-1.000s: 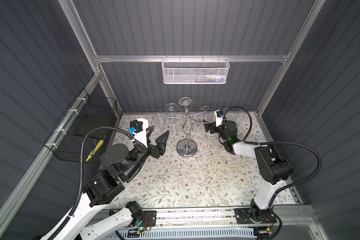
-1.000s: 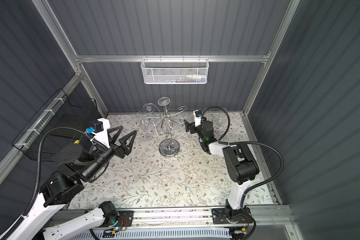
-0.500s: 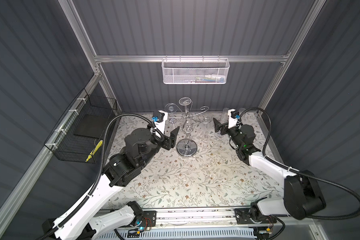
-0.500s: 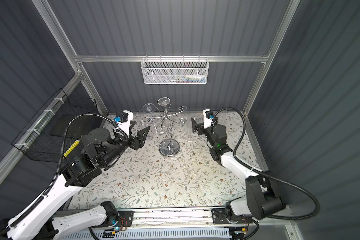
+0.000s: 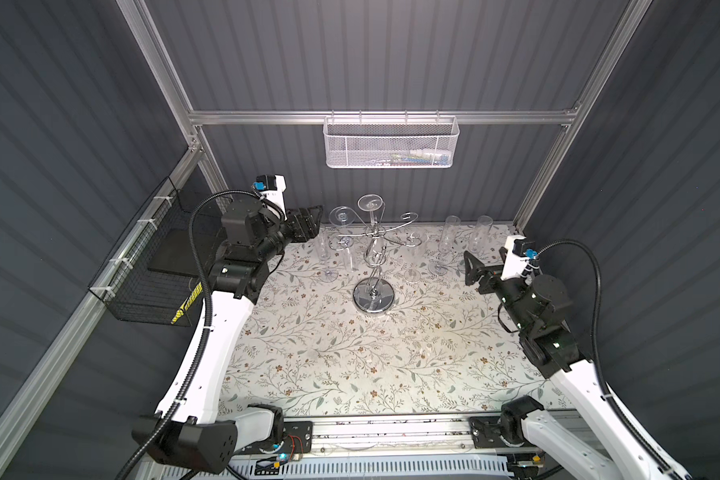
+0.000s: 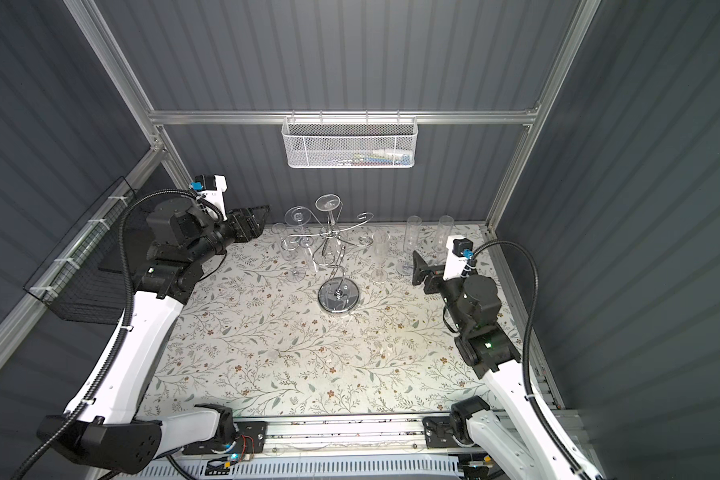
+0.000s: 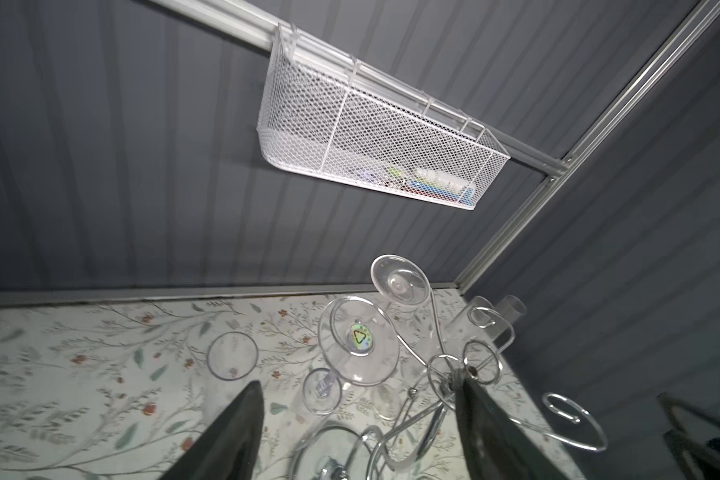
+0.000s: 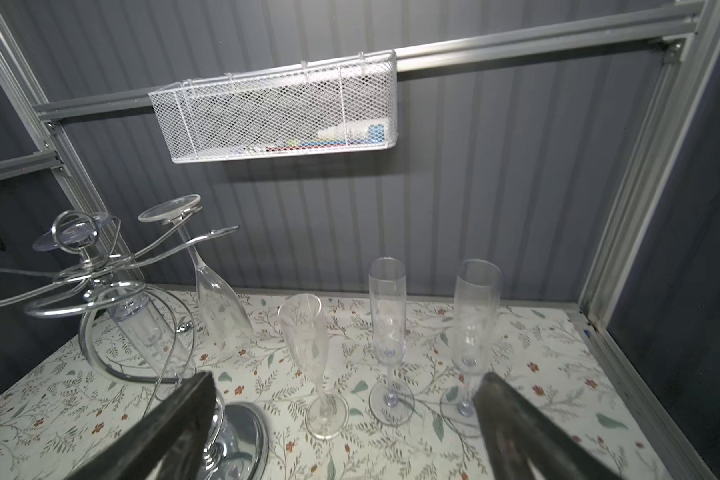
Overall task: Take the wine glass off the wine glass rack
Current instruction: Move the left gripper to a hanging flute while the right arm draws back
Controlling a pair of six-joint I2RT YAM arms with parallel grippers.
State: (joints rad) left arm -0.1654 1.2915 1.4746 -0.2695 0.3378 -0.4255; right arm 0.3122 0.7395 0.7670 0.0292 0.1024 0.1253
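Left pincer (image 5: 313,223) apart, empty, nearer; wine glass (image 5: 341,216) hangs bowl-down just ahead on wine glass rack (image 5: 373,296), stem roughly upright.

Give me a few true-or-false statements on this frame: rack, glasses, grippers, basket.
1. Two glasses hang upside down on the rack. True.
2. The right gripper holds a glass. False: it is open and empty.
3. Three flutes stand on the table right of the rack. True.
4. The basket sits on the table. False: it hangs from the back rail.
5. The left gripper is shut. False: it is open, beside the rack.
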